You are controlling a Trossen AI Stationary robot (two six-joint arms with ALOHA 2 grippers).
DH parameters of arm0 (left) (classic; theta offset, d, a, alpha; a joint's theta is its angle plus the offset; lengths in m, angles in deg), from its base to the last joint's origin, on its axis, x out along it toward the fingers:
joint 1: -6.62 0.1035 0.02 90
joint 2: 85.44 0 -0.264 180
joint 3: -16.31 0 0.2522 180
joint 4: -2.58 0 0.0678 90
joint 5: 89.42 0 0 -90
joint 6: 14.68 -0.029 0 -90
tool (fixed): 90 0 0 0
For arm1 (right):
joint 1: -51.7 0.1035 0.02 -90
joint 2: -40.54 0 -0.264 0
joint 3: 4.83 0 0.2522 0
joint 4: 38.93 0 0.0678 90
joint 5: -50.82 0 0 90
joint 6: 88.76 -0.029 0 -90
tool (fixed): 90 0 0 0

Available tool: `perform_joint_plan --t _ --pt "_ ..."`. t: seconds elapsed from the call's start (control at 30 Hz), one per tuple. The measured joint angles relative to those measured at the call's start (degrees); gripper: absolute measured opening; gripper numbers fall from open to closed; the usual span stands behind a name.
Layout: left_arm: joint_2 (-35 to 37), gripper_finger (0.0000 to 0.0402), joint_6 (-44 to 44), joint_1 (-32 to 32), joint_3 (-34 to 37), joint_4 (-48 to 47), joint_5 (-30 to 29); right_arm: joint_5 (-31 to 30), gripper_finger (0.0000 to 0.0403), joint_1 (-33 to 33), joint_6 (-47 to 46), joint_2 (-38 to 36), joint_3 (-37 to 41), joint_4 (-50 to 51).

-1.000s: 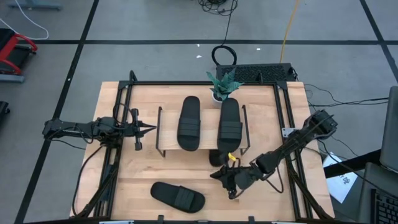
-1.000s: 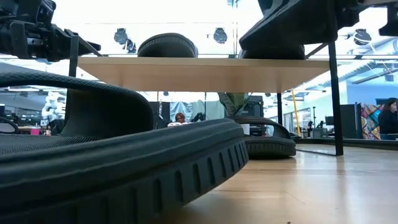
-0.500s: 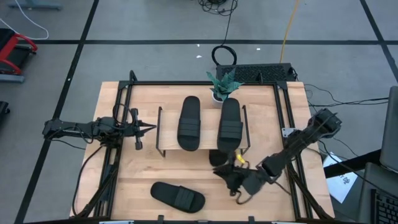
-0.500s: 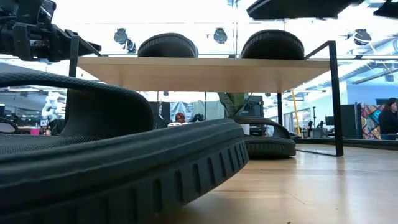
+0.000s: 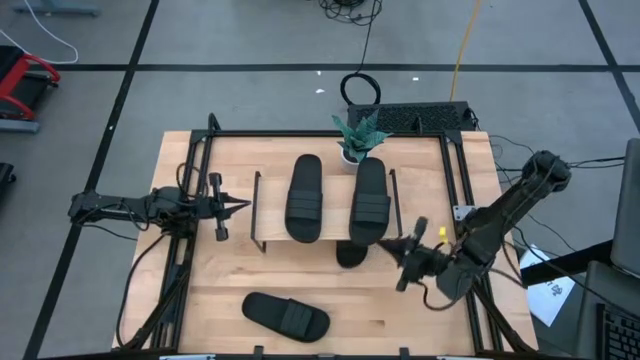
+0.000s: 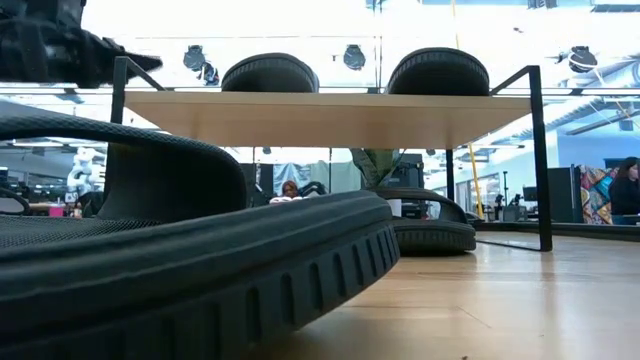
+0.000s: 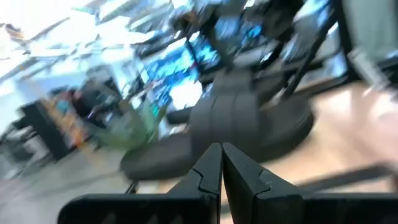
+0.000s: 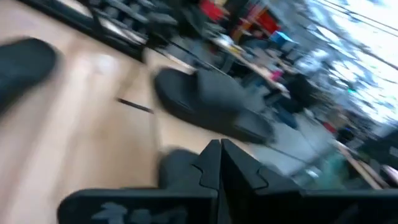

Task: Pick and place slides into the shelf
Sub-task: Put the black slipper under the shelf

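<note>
Two black slides lie on the shelf's wooden top board: one on the left, one on the right. A third slide sticks out from under the shelf, resting on the table. The fourth slide lies flat near the table's near edge and fills the low view. My left gripper hovers shut, left of the shelf. My right gripper is shut in the air, right of the third slide.
A small potted plant stands at the shelf's far side. A dark metal frame runs round the tabletop. Bare wood lies to the right of the near slide. A person sits in the room behind.
My right gripper has risen out of the low view. It has swung from the near side toward the table's right and far edge, turning as it went. Left arm and slides have stayed put.
</note>
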Motion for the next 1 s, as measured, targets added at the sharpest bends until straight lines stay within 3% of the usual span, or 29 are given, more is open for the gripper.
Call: perform_joint_plan --t 0.2,0.37,0.57,0.77,1.0 --pt "0.0 0.0021 0.7 -2.6 0.0 2.3 2.5 -9.4 0.0001 4.4 -5.2 -9.3 8.9 0.1" --pt "0.0 0.0021 1.8 -6.4 0.0 -0.3 3.7 -9.4 0.0001 8.0 -9.2 -16.1 14.7 -3.8" --pt "-2.6 0.0021 6.5 -14.9 0.0 -6.5 4.7 -9.1 0.0000 9.5 0.1 -16.7 20.2 -17.7" --pt "-13.1 0.0021 12.5 -24.7 0.0 -1.8 1.5 -9.1 0.0000 9.5 6.9 -16.7 23.1 -28.4" --pt "-32.6 0.0021 14.2 -34.6 0.0 14.8 -4.9 -9.0 0.0000 9.5 7.6 -16.7 23.4 -29.7"
